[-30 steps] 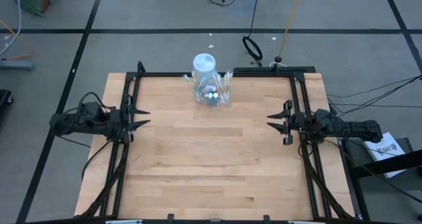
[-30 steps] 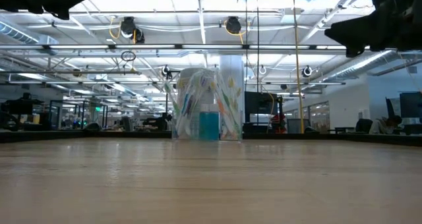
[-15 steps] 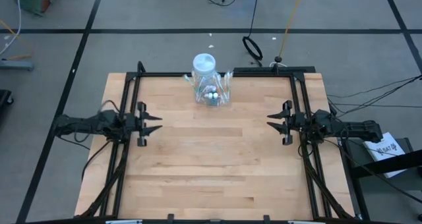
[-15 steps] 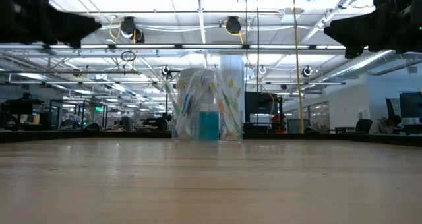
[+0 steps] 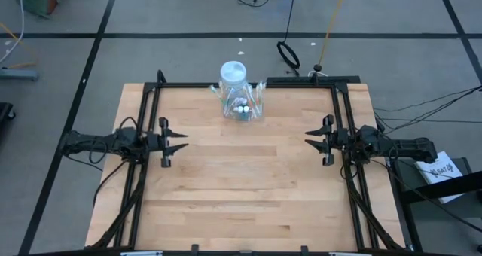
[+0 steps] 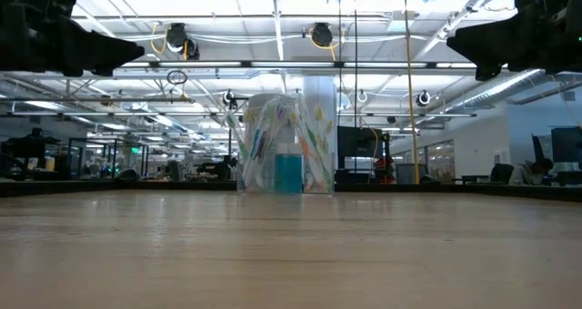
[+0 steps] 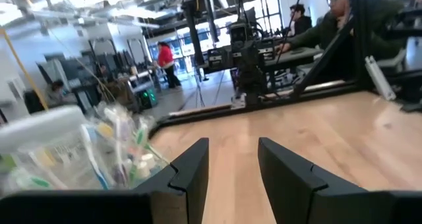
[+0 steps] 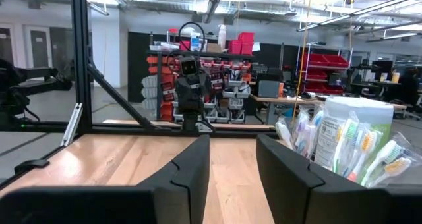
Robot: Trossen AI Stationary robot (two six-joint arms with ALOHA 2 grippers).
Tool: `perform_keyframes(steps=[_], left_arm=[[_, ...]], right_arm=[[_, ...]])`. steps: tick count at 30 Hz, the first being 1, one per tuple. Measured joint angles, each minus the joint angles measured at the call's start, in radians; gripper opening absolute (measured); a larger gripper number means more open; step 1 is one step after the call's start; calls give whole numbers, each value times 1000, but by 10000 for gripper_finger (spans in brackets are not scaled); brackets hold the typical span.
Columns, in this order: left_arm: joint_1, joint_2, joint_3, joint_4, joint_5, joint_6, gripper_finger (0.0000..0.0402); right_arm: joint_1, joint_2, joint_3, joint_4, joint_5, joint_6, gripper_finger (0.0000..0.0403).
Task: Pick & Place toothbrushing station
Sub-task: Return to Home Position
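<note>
A small clear plastic cup point(image 5: 243, 108) stands on its base at the table's far middle. It holds several pastel toothbrushes and teal white-capped tubes point(image 6: 288, 174). It also shows in the left wrist view point(image 7: 122, 155) and in the right wrist view point(image 8: 359, 155). My left gripper point(image 5: 185, 141) is open and empty above the table's left part, to the near left of the cup. My right gripper point(image 5: 306, 138) is open and empty above the right part, to the near right of the cup.
A taller white canister with a white lid point(image 5: 233, 74) stands right behind the cup at the far edge. A black frame point(image 5: 248, 85) runs along the table's far, left and right sides. Bare wood point(image 5: 241, 181) lies between the grippers. People sit at benches beyond the table point(image 7: 330, 26).
My left gripper has gone toward the table's right edge, out over the wood, and a little down. Its fingers have stayed open. The cup and my right gripper have kept still.
</note>
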Motion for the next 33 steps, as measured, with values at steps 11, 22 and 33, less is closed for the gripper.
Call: perform_keyframes(steps=[11,22,33], left_arm=[[0,0,0,3,0,59,138],[0,0,0,3,0,59,138],[0,0,0,3,0,59,138]], right_arm=[[0,0,-1,0,0,-2,116],[0,0,-1,0,0,-2,116],[0,0,-2,0,0,-2,117]])
